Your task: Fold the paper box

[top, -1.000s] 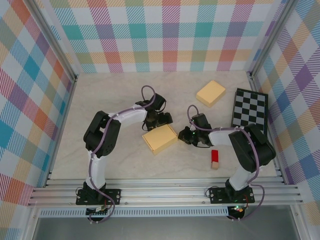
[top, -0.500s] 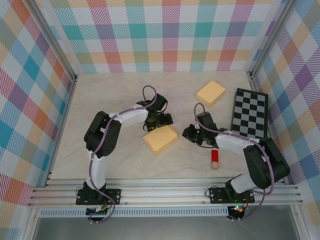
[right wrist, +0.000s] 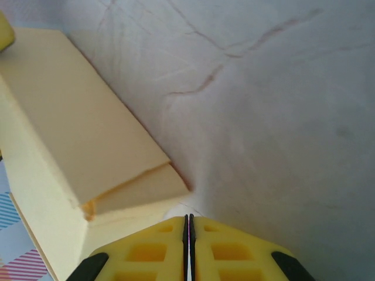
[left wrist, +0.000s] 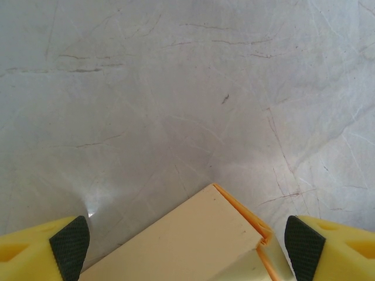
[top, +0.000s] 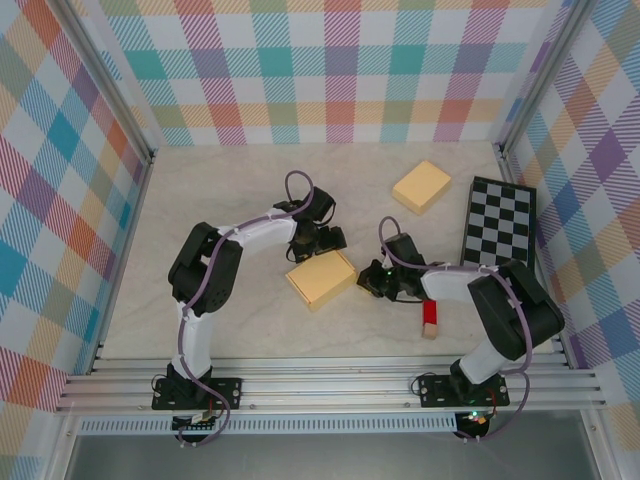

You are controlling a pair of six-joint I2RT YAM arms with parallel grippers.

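Top external: paper box [top: 321,279] lies flat mid-table [top: 220,200]. Left gripper [top: 318,240] at box's far edge, jaws wide. Right gripper [top: 372,283] just beside box's right end, jaws together, holding nothing. Second box [top: 421,186], checkerboard [top: 500,228] and red block [top: 430,318] lie apart to right.

Left wrist: left gripper [left wrist: 187,243] spread wide, black pads [left wrist: 70,246] far apart, box corner [left wrist: 176,246] between them, pads not touching it.

Right wrist: right gripper [right wrist: 188,246] fingers pressed together, empty. Box [right wrist: 76,129] upper left, end flap [right wrist: 140,190] slightly ajar near fingertips.

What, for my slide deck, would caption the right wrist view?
Shut right gripper by the loose flap of the pale yellow paper box.
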